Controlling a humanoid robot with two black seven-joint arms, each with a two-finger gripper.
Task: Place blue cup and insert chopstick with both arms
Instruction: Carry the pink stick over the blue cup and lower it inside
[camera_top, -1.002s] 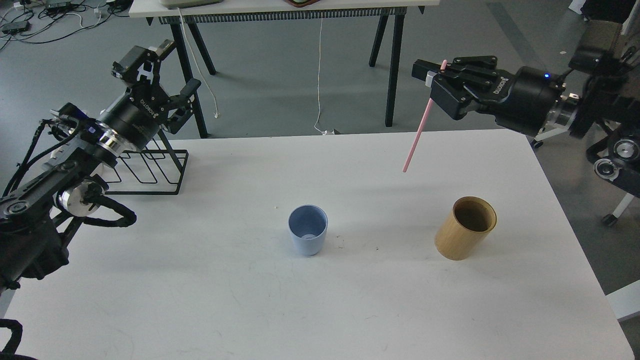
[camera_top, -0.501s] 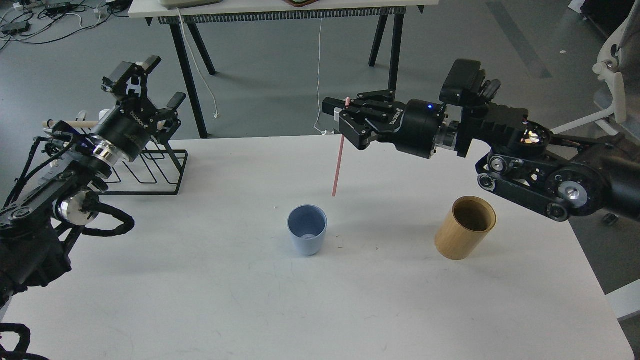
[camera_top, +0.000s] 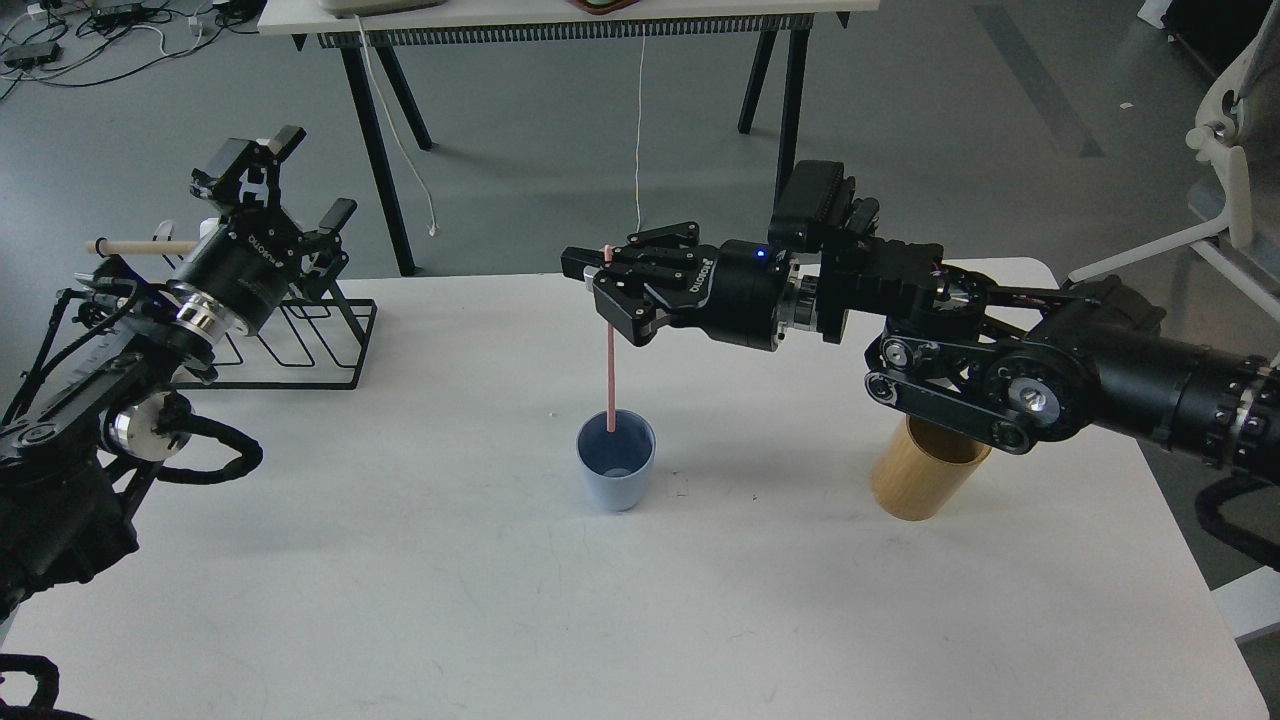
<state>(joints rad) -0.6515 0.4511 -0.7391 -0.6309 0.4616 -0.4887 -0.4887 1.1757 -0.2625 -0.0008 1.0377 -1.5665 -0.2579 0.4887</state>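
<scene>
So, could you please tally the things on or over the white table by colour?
Blue: 1, the blue cup
Pink: 1, the chopstick held by the right gripper
Tan: 1, the wooden holder
Black: 1, the wire rack
Total: 4

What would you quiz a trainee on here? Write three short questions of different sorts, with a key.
1. True or false: the right gripper holds the chopstick nearly upright.
2. The chopstick's lower end shows at the mouth of: A) the blue cup B) the wooden holder C) the wire rack
3. Fill in: the left gripper holds ____.

Key: 1 true; 2 A; 3 nothing.
</scene>
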